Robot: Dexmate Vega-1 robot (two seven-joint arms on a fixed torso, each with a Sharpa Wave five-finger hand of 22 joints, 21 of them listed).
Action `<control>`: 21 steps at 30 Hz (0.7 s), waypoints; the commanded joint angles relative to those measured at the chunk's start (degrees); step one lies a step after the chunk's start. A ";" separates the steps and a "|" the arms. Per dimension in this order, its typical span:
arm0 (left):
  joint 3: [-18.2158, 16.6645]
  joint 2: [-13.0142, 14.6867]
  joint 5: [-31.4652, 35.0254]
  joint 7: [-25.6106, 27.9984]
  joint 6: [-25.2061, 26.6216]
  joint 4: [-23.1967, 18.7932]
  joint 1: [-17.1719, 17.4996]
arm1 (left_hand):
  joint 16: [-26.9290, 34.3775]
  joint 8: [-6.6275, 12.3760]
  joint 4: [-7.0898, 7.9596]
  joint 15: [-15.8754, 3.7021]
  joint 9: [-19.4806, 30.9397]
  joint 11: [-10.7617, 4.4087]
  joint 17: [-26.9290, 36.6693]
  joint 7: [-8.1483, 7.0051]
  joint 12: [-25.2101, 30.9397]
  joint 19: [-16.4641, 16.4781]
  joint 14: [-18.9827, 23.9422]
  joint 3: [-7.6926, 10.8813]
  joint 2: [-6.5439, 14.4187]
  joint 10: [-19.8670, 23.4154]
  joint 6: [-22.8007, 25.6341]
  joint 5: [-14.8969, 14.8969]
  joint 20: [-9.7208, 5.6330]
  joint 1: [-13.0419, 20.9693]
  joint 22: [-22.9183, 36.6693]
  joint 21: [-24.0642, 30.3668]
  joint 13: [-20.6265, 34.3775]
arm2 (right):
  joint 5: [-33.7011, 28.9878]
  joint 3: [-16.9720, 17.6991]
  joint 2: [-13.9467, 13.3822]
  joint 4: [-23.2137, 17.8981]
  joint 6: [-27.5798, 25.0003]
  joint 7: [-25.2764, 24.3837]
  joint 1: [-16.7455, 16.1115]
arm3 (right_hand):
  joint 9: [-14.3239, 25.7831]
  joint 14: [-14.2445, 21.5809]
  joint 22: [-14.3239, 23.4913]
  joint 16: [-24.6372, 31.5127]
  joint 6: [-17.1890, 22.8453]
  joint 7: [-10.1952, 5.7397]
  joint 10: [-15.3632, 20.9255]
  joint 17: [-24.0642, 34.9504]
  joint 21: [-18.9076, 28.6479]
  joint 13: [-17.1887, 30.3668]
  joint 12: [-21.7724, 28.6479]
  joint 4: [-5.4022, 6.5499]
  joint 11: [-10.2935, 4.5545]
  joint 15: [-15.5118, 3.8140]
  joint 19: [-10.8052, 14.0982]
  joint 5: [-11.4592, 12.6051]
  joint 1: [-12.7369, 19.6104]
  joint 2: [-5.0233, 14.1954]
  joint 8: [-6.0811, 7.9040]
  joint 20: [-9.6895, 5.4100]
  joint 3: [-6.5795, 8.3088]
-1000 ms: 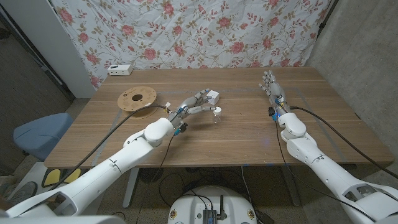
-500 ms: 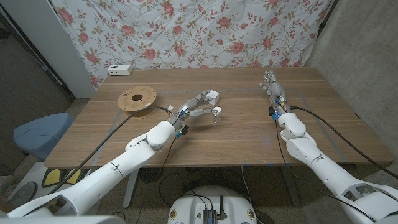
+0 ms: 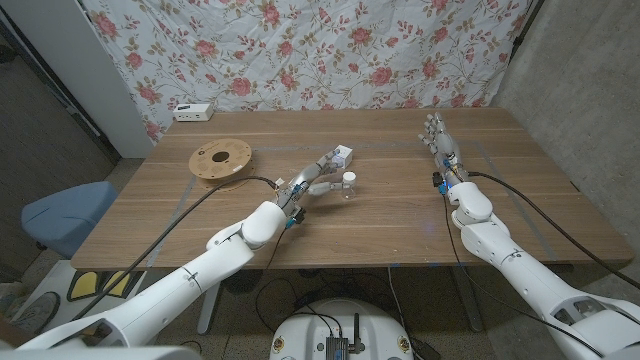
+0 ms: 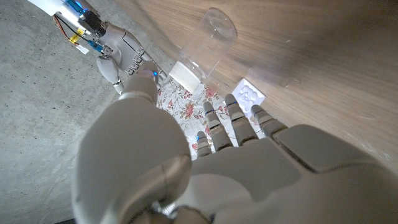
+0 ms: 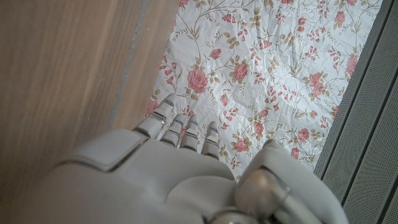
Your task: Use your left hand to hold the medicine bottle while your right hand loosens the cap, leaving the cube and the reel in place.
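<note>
Wooden table point(image 3: 380, 215) fronts a floral curtain point(image 3: 330, 50). Left hand point(image 3: 312, 174), released, flanks the bottle point(image 3: 347, 183); cube point(image 4: 250, 94) beyond. Right hand point(image 3: 436, 134) released.

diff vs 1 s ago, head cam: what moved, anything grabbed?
The left hand has sunk lower beside the medicine bottle, its arm shifting right and slightly back. Nothing grabbed yet: in the left wrist view the bottle stands clear ahead of the fingers. The bottle, white cube, reel and right hand stayed put.
</note>
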 commanded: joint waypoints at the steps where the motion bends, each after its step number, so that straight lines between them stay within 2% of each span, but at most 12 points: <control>1: 1.06 -1.51 1.98 0.81 -1.20 3.06 -0.57 | 0.14 0.01 -0.04 -9.35 0.24 -0.03 0.02 -0.22 0.25 1.14 0.96 -0.27 -0.16 1.05 0.04 -0.14 1.19 1.09 0.03 0.24 0.07 | 0.08 0.15 -0.28 -0.49 -0.19 -0.17 -0.48 | 0.14 0.75 0.21 0.26 0.10 0.39 0.35 0.11 -0.14 0.10 0.11 -0.24 -0.14 -0.82 0.40 0.21 0.00 -0.32 0.08 -3.11 0.09; 9: 2.15 -2.85 3.31 0.94 -2.28 5.56 -2.02 | 0.10 0.09 0.01 -9.42 0.24 -0.11 0.03 -0.13 0.53 -0.46 1.98 -0.73 -0.10 3.04 0.34 -0.26 0.27 1.70 0.03 -0.37 0.04 | 0.03 0.26 -0.30 -0.38 -0.01 -0.27 -0.54 | 0.14 0.81 0.21 0.27 0.13 0.38 0.38 0.11 -0.15 0.10 0.11 -0.26 -0.14 -0.82 0.37 0.22 0.00 -0.34 0.07 -3.08 0.09; 21: 2.92 -4.04 3.59 0.79 -2.03 7.16 -2.87 | 0.17 0.22 0.10 -9.24 0.23 -0.10 0.04 0.83 0.78 -0.30 3.31 -1.22 -0.07 5.02 0.98 -0.32 -0.50 2.10 0.02 -0.12 0.01 | 0.12 0.36 0.13 0.69 0.86 -0.13 -0.25 | 0.14 0.85 0.21 0.27 0.14 0.40 0.43 0.12 -0.15 0.10 0.12 -0.28 -0.23 -0.78 0.33 0.24 0.00 -0.33 0.05 -3.08 0.10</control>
